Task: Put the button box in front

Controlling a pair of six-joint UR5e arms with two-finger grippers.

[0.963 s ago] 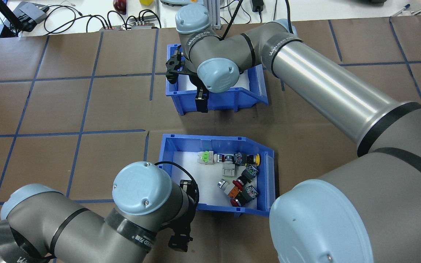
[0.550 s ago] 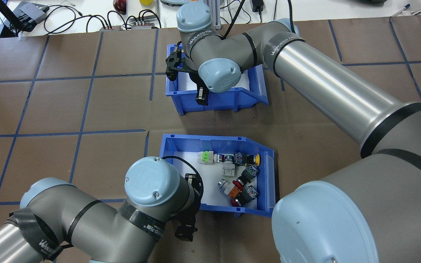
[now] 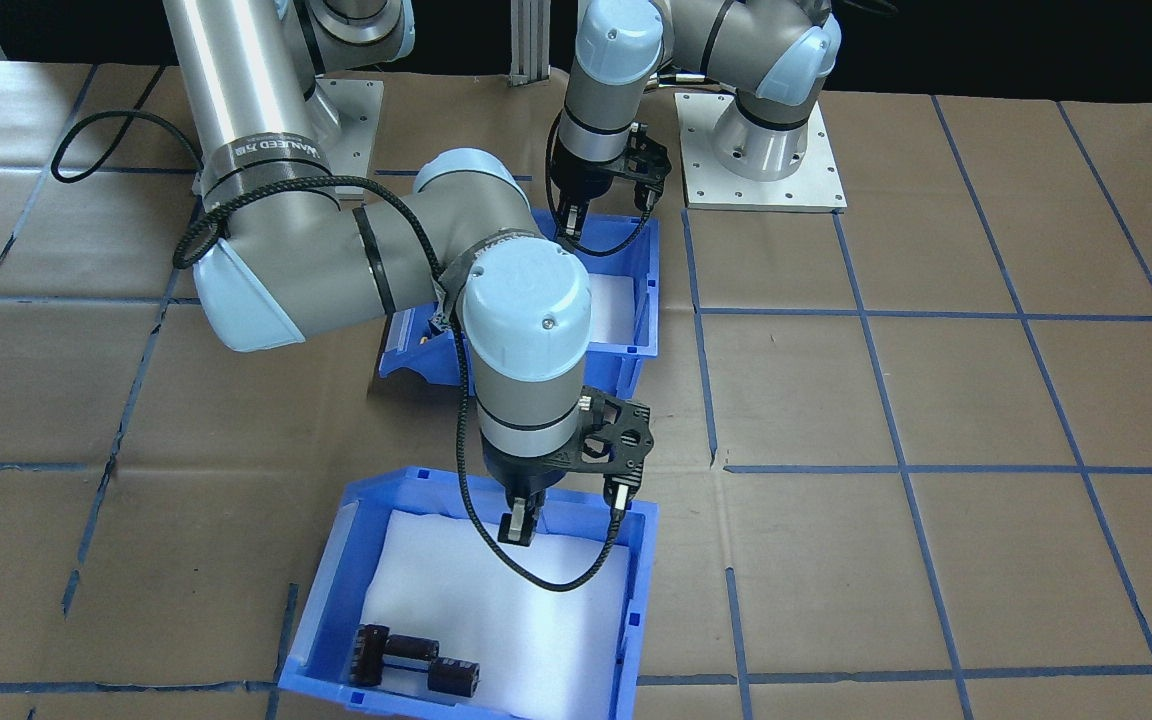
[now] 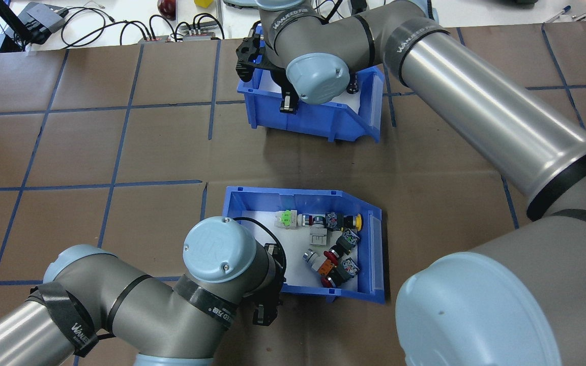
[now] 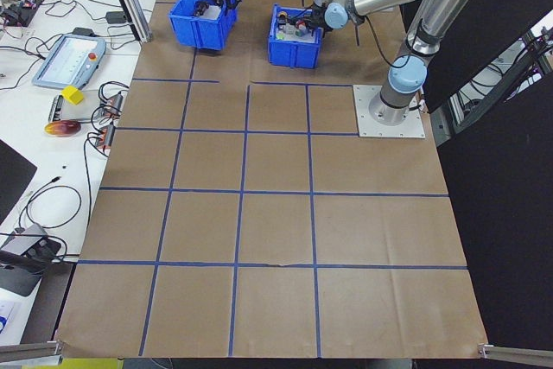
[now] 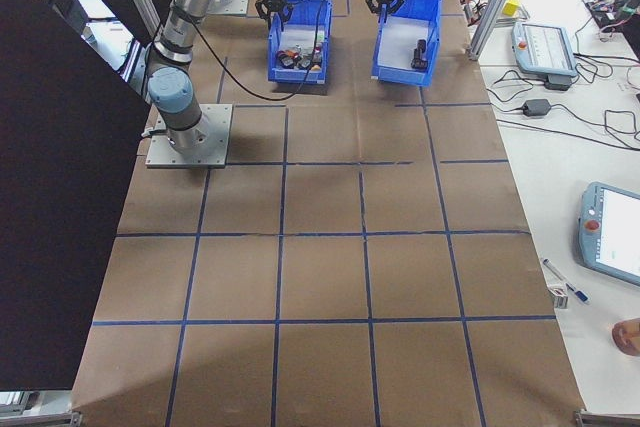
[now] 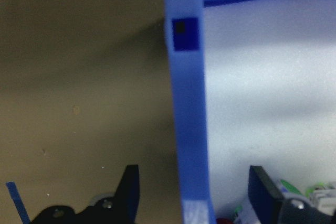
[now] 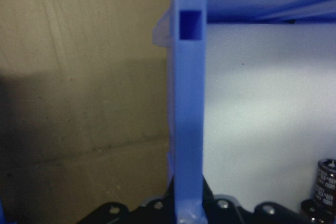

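Observation:
The button box point(image 4: 298, 195) is a blue bin with a white foam floor and several colourful push-buttons point(image 4: 331, 244). It stands on the table nearer the robot and also shows in the front view point(image 3: 644, 290) and both side views point(image 5: 294, 41) point(image 6: 298, 57). My left gripper point(image 4: 267, 301) is open and straddles its near wall by the left corner. In the left wrist view that wall point(image 7: 189, 103) runs between the fingers point(image 7: 130, 187). My right gripper point(image 4: 288, 101) is shut on the near wall point(image 8: 188, 129) of the other blue bin point(image 4: 323, 119).
The other blue bin point(image 3: 356, 530) holds a few dark cylinders point(image 3: 406, 650) and lies farther from the robot, turned askew. Cables, a tablet and small items lie on the white bench point(image 4: 120, 25) past the table's far edge. Brown paper with blue tape lines covers the table point(image 4: 94, 147).
My right gripper has carried the other bin away from the robot and turned it. My left arm has moved down, bringing its gripper onto the button box's near wall.

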